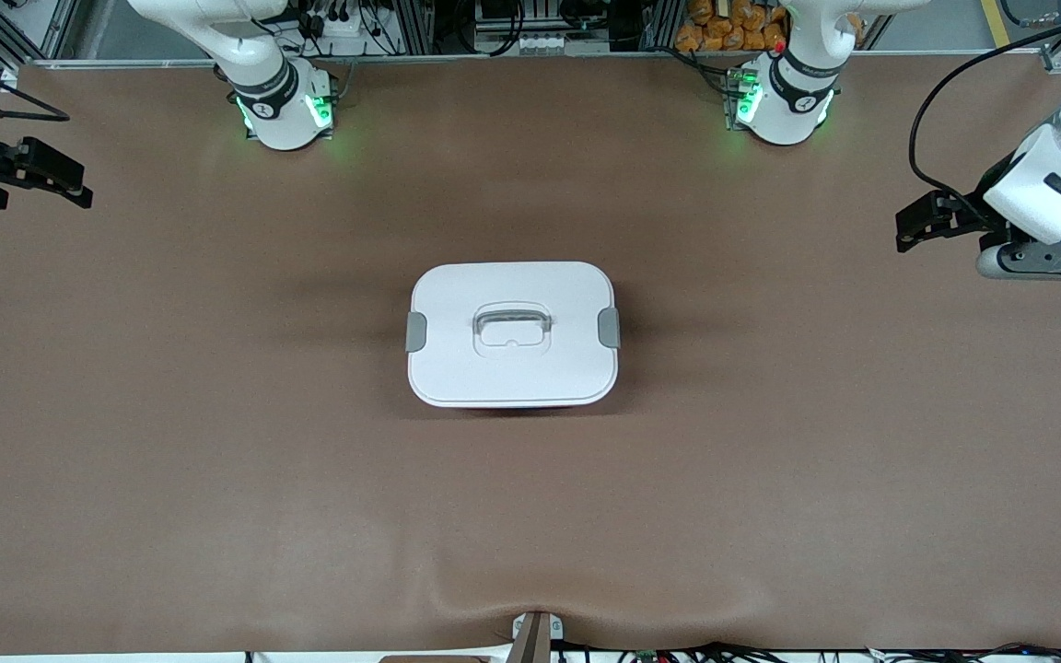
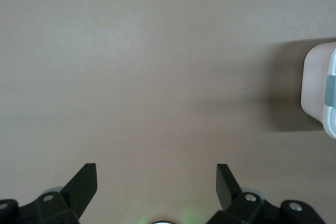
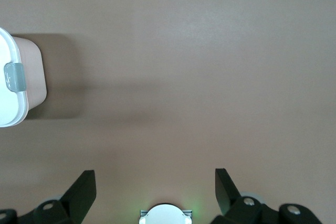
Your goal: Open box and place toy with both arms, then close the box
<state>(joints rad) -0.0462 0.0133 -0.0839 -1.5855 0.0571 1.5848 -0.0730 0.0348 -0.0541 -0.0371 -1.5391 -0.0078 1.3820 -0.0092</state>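
Left tool [image 1: 908,226] is hanging over bare desk [image 1: 217,479] out at roughly 3 o'clock from the box, jaws spread wide with nothing between them. In its own wrist view the two black fingers [image 2: 84,184] stand well apart over plain brown surface. Right tool [image 1: 70,184] mirrors it at about 9 o'clock, over the right arm's end of the desk, jaws also wide and empty – same picture from its wrist camera [image 3: 155,190].

The box [image 1: 512,333] sits in the middle of the desk, well apart from both tools. White lid [image 1: 512,368] is on, and the grey recessed handle [image 1: 512,322] lies flat in the centre. One grey side clip [image 1: 415,331] is at the lid's 9 o'clock edge, the other clip [image 1: 610,328] at its 3 o'clock edge. Each wrist view catches one end of the box, showing the pale pink wall [image 3: 31,72] under the lid rim – I can't see any toy in these shots.
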